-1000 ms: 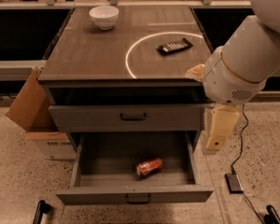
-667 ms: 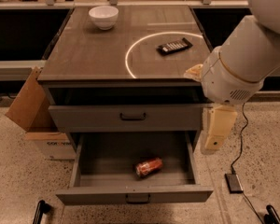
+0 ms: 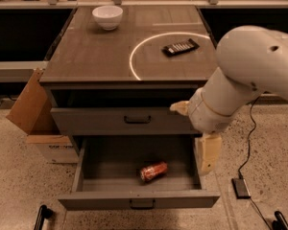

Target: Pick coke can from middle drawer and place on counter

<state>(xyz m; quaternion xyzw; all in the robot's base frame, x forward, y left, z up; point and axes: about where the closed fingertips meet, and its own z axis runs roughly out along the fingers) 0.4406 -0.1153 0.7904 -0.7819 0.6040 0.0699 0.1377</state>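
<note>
The coke can (image 3: 153,170) is red and lies on its side in the open middle drawer (image 3: 139,200), right of the tray's middle. The drawer is pulled out at the bottom of the cabinet. The counter (image 3: 96,51) is the wood-grain cabinet top with a white circular arc. My gripper (image 3: 209,152) hangs from the big white arm at the right. It points down beside the drawer's right rear corner, above and to the right of the can and apart from it. It holds nothing.
A white bowl (image 3: 108,17) stands at the counter's back left. A black wrapped snack bar lies inside the arc. The upper drawer front (image 3: 129,120) is closed. A cardboard box (image 3: 31,109) leans at the cabinet's left. A cable and adapter (image 3: 241,187) lie on the floor at the right.
My arm and gripper have moved left and down, closer to the open drawer. The can, snack bar and bowl have not moved.
</note>
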